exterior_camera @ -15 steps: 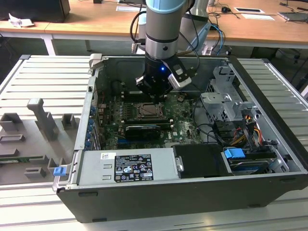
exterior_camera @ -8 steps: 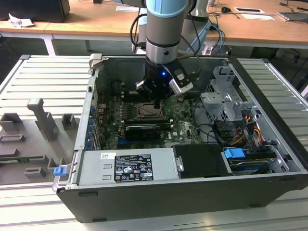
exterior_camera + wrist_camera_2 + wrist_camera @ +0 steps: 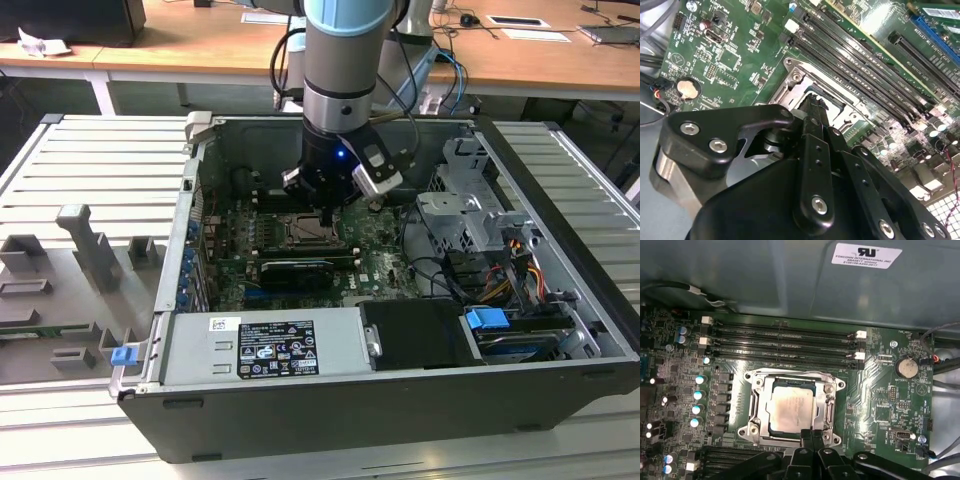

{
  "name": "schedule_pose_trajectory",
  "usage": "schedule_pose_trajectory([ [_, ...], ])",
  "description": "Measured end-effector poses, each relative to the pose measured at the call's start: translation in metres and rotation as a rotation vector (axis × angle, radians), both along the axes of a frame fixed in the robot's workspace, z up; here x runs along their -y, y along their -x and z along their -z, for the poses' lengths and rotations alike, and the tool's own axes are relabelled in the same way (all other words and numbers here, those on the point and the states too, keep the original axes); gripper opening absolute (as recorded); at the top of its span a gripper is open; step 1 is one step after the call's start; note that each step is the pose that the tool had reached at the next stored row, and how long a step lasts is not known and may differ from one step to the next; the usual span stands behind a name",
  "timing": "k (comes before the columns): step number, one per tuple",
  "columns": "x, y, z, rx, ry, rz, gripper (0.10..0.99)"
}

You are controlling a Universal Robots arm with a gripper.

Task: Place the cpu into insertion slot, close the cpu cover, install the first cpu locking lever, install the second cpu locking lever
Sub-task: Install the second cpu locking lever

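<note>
Two wrist views against one exterior: gripper (image 3: 812, 436) narrow, fingers together and gripping nothing, poised at the edge of the insertion slot (image 3: 791, 407); cpu (image 3: 789, 410) seated there with cpu cover (image 3: 826, 405) lying around it in the first wrist view, merely glimpsed past the fingers (image 3: 812, 112) in the second, under the gripper (image 3: 328, 215) inside the computer case (image 3: 300, 420) in the exterior view.

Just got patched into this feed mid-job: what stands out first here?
The arm reaches down into the open computer case, its pincer poised at the edge of the cpu cover. The cpu lies in the insertion slot, its pale metal top showing through the closed cover, beside the long black memory slots.
</note>
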State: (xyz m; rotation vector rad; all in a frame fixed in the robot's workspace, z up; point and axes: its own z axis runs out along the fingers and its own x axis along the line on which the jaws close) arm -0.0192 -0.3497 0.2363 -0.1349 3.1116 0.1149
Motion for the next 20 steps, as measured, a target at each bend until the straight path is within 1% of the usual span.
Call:
schedule_pose_trajectory([
  [8,0.0089,0.0000,0.0003,0.0000,0.000,0.000,0.106],
  [12,0.0148,0.0000,0.0005,0.0000,0.000,0.000,0.106],
  [18,0.0189,0.0000,0.0005,0.0000,0.000,0.000,0.106],
  [20,0.0212,0.0000,0.0009,-0.0003,0.000,0.000,0.106],
])
